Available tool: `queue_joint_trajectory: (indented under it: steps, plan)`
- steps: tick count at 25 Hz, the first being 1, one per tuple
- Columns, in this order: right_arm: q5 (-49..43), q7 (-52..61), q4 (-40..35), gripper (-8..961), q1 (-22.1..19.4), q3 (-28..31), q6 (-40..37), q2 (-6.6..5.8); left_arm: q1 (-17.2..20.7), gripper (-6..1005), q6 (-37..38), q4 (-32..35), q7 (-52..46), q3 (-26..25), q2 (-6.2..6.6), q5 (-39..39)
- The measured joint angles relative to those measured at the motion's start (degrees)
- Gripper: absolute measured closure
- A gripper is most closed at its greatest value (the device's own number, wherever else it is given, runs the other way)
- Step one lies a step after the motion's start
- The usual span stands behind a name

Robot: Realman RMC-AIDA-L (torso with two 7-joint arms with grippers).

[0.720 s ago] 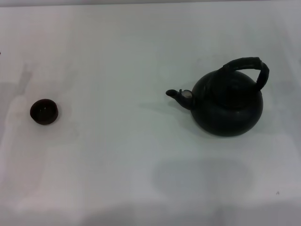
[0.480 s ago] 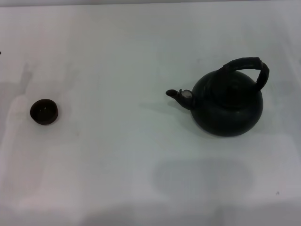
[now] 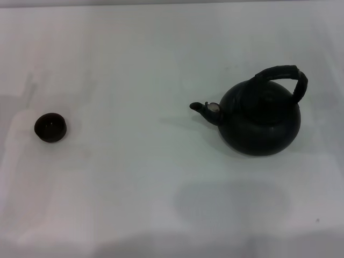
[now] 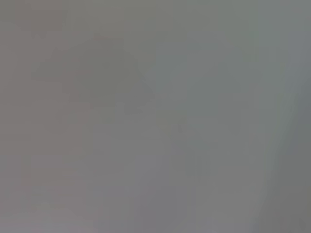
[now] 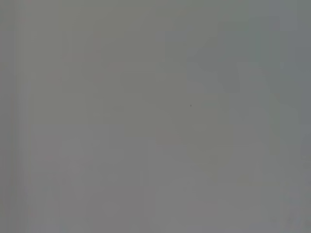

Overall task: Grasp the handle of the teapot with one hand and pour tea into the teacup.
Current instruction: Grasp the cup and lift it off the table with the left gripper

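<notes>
**Teapot and teacup standing apart on tabletop; neither pincer in sight**

Teapot (image 3: 262, 117): round, matte black, upright on the right half of the white tabletop (image 3: 134, 64) in the head view. Body sits flat on its base, no tilt seen. Its handle (image 3: 284, 77) arches over the top of the pot, thick and black with a wrapped, ribbed surface; it stands raised, leaning slightly toward the pot's right side, its nearer end meeting the pot at the right shoulder. Nothing touches the handle. The short spout (image 3: 203, 108) points toward the robot's left, in the direction of the teacup, with a small pale patch just behind its tip, where the spout joins the body.

Teacup (image 3: 50, 127): small, dark brown-black, low and bowl-like, no handle. It stands upright near the left edge of the tabletop, well apart from the teapot, with bare white surface between the two. Whether it holds any liquid cannot be told; the inside reads only as dark.

Tabletop: plain white, with faint grey shadows along the left side and a soft oval shadow on the near side, below the teapot.

Arms: neither the left pincer nor the right pincer shows in the head view. The left wrist view and the right wrist view each give only a flat, featureless grey field, with no fingers and no objects. Whether either pincer stands apart or together cannot be told.
</notes>
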Motion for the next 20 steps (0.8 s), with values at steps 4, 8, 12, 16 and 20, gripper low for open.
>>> queue_joint_trajectory:
  steps: [4,8,12,16,20]
  plan:
    - [0.0,-0.2,-0.1,97,0.0,0.0,0.0,-0.06,1.3,139,-1.6,2.1,-5.0,0.6,0.52,4.1]
    - [-0.1,-0.2,-0.6,98,-0.1,0.0,0.0,-0.22,4.6,138,2.6,12.6,-19.0,1.1,0.52,13.6]
    - [-0.1,-0.2,-0.7,98,0.1,0.0,0.1,-0.18,7.8,138,5.5,25.1,-35.6,1.1,0.43,21.6]
    - [0.1,-0.2,-0.7,98,0.1,0.1,0.2,-0.18,10.0,171,9.3,43.7,-59.4,1.1,0.43,37.2]
    - [0.2,-0.2,-0.7,98,0.3,0.0,0.3,-0.18,9.6,204,9.5,56.4,-78.8,1.1,0.74,51.4]
